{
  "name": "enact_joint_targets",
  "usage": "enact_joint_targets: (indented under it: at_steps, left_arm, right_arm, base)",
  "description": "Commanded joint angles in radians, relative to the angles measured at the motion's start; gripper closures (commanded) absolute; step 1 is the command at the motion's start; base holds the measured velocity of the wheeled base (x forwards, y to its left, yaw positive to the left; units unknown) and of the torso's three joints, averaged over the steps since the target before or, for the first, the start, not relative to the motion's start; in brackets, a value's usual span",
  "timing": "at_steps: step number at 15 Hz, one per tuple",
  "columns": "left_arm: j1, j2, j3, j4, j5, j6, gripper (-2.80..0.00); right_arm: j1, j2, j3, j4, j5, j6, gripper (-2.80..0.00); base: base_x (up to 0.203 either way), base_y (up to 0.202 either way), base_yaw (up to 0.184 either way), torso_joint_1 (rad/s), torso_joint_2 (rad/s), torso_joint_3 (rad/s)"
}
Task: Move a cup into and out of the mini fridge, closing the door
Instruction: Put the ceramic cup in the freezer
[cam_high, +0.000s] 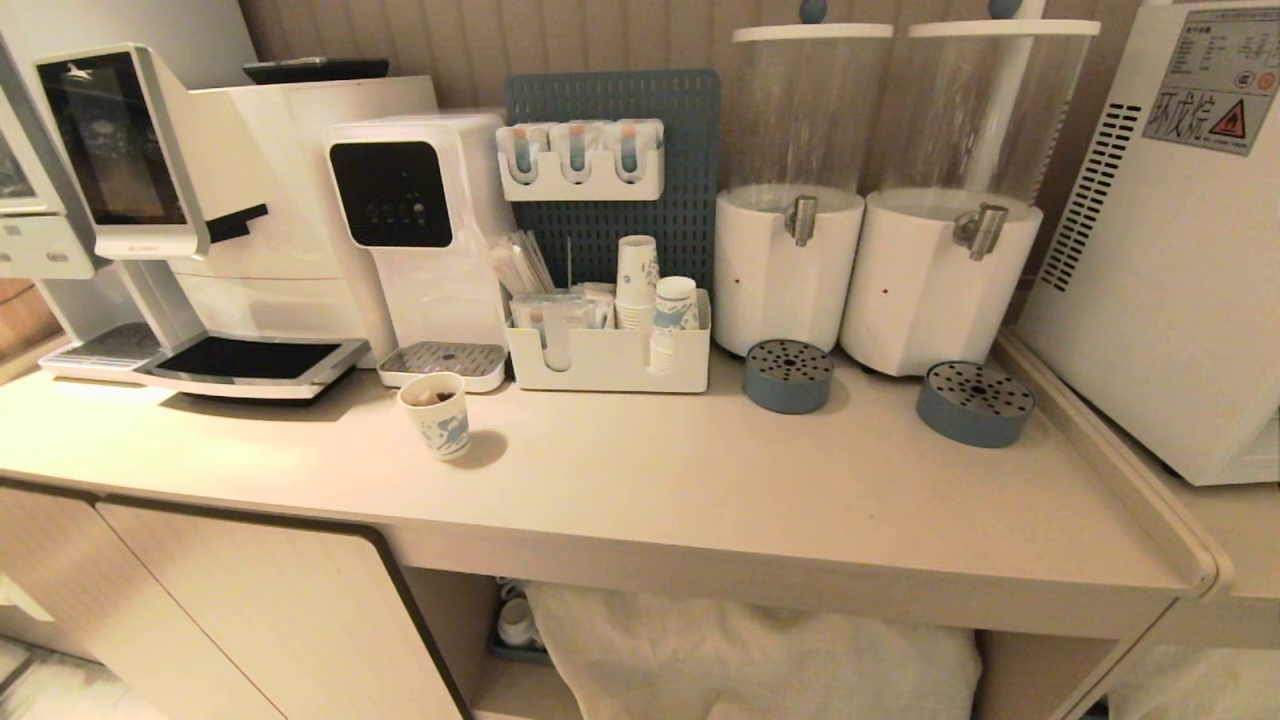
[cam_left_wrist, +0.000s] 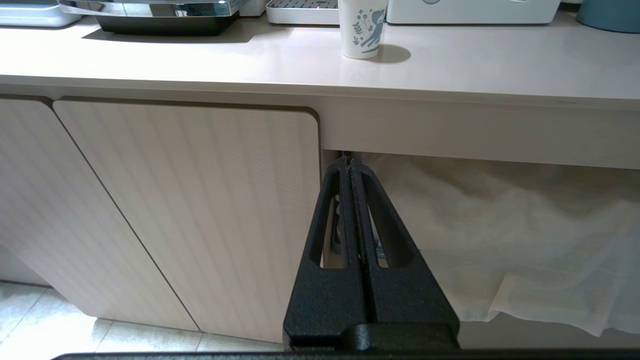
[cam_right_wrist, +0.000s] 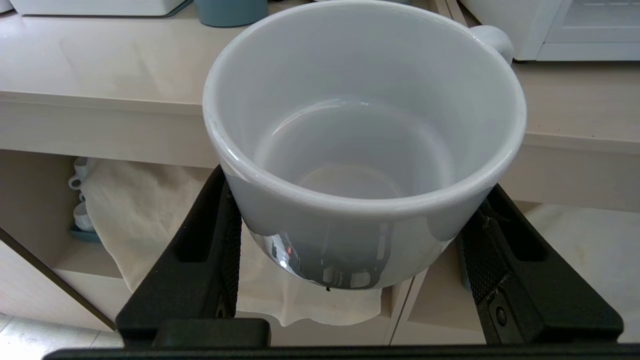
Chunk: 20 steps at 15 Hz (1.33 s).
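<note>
Cup (cam_right_wrist: 365, 150): white, empty, upright, clamped between the two black fingers (cam_right_wrist: 200, 260) of the right tool (cam_right_wrist: 350, 240); its handle points away from the wrist.
Right tool: held in front of the desk (cam_right_wrist: 100, 65), below its top edge, outside the head view.
Left tool (cam_left_wrist: 350, 170): fingers pressed together with nothing between them, low in front of the cabinet door (cam_left_wrist: 200, 210), also outside the head view.
Fridge (cam_high: 1170, 240): white box at the right end, on a lower surface beside the desk; side vent slots and a sticker with a warning triangle face the head camera.
Door (cam_right_wrist: 590, 22): a white-framed glass panel shows at the fridge's front in the right wrist view; whether it is fully shut cannot be told.
Paper cup (cam_high: 437, 415): blue print, standing alone on the desk near the drip tray (cam_high: 442, 362).
Dispensers (cam_high: 790, 200): two clear-topped cylinders at the back, each with a round blue tray (cam_high: 788, 375) in front.
Organiser (cam_high: 610, 355): white box holding stacked paper cups and sachets.
Cloth (cam_high: 750, 650): white, draped over what is on the open shelf under the desk.
</note>
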Motion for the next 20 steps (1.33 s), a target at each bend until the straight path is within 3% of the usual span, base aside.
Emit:
enact_joint_targets:
  at_steps: [1,7,20]
  left_arm:
    - [0.000,0.002,0.000,-0.001,0.001,0.001,0.00]
    - [0.000,0.003,0.000,-0.001,0.004,0.001,0.00]
    - [0.000,0.002,0.000,0.002,0.006,0.001,0.00]
  right_arm:
    - [0.000,0.002,0.000,0.001,0.000,-0.001,0.00]
    - [0.000,0.003,0.000,0.001,-0.003,-0.001,0.00]
    - [0.000,0.003,0.000,0.001,-0.001,-0.001,0.00]
  base:
    - [0.000,0.000,0.000,0.000,0.00,0.000]
    - [0.000,-0.024,0.006,-0.001,0.00,0.002]
    - [0.000,-0.194,-0.010,0.001,0.00,0.002]
